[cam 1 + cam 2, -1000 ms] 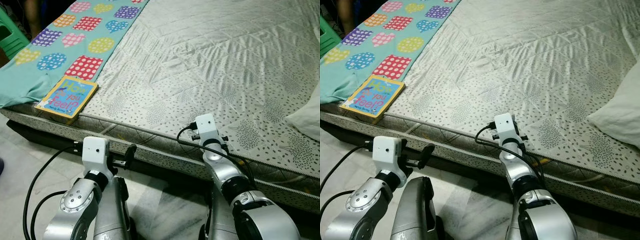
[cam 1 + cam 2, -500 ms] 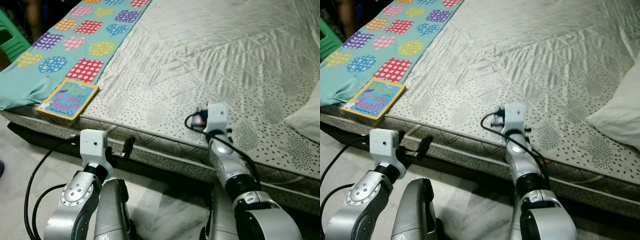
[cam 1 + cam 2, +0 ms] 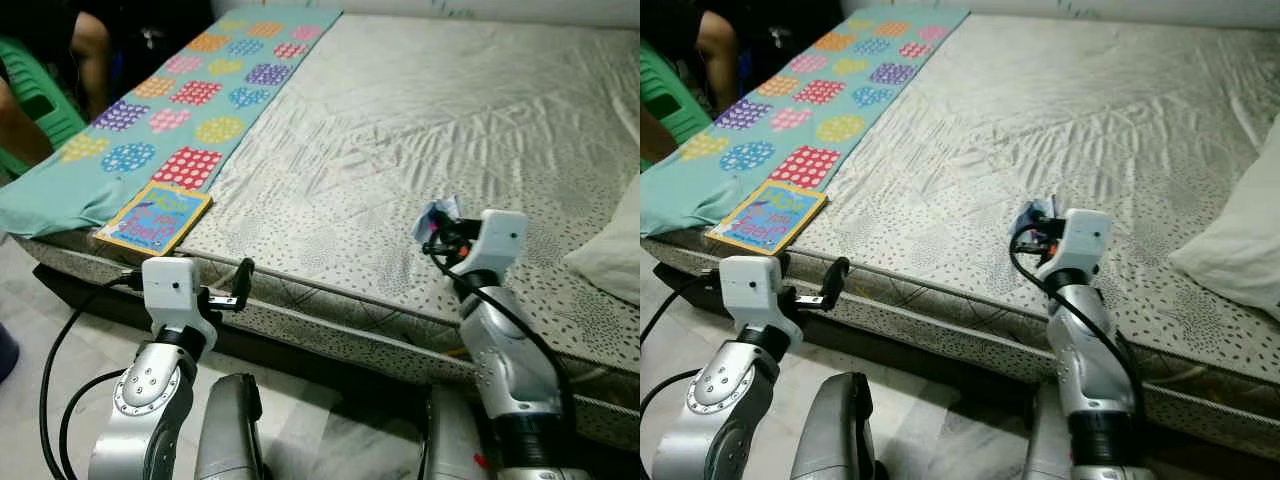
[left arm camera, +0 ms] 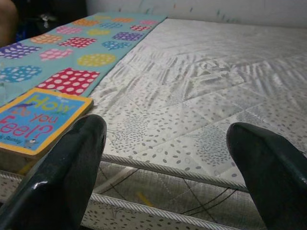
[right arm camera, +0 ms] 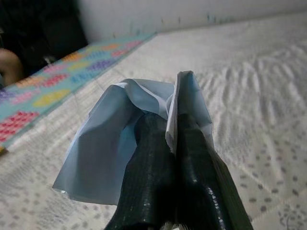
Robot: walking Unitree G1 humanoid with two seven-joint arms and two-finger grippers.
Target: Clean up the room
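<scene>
— Two grippers: the left gripper spread at the mattress edge, the right gripper pinching a pale blue wrapper above it.

— Keep that pinch firm; it's flimsy. Beyond?

— A picture book on the patterned sheet, a pillow, a person seated farther back.

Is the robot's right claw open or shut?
Shut. The right gripper's two black fingers press together, pinching a crumpled pale blue paper.

left gripper: fingers spread; right gripper: fingers pinched, raised
</scene>
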